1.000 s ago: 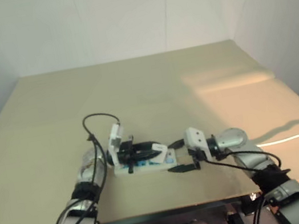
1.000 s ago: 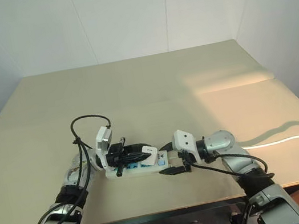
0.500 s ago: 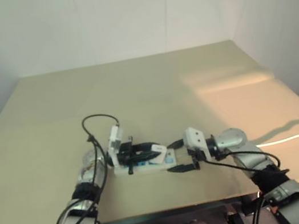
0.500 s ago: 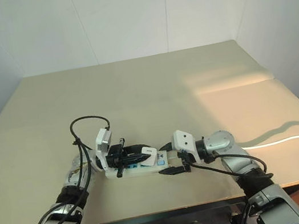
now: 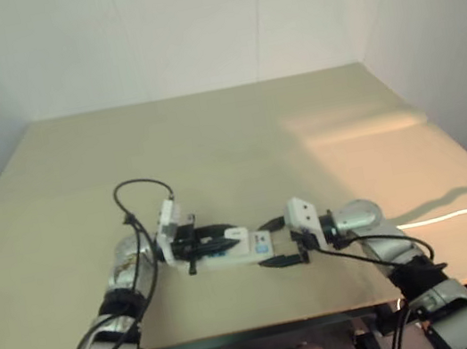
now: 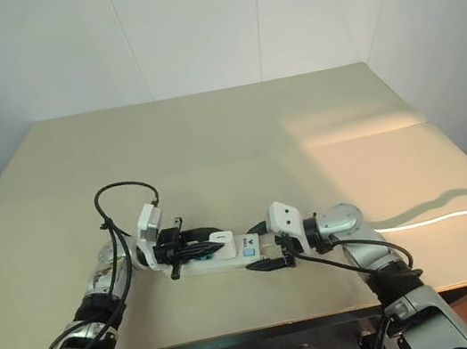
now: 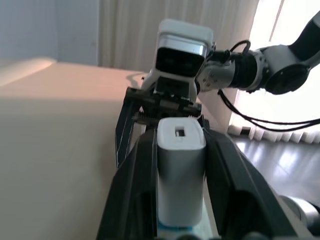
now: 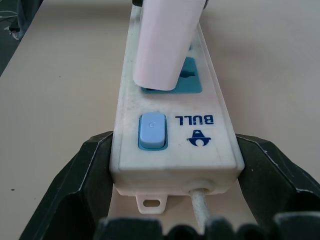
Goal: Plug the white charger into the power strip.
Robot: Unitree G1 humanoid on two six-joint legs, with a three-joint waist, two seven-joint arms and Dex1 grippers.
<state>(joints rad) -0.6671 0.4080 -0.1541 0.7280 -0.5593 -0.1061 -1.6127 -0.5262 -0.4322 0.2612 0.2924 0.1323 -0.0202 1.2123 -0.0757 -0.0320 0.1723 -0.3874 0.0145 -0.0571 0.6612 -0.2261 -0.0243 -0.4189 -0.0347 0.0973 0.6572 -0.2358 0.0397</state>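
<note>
The white charger stands on the power strip, which lies on the table.

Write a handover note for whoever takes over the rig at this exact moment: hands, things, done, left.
Left hand: shut on the white charger, fingers on both of its sides.
Right hand: fingers wide, one on each side of the switch end of the power strip, bracing it on the table.
Charger: stands on the blue socket next to the switch, leaning a little.
Done: strip steadied, charger brought to the socket.
Left: whether it is pushed fully home cannot be told; press it in, then let go with both hands.
</note>
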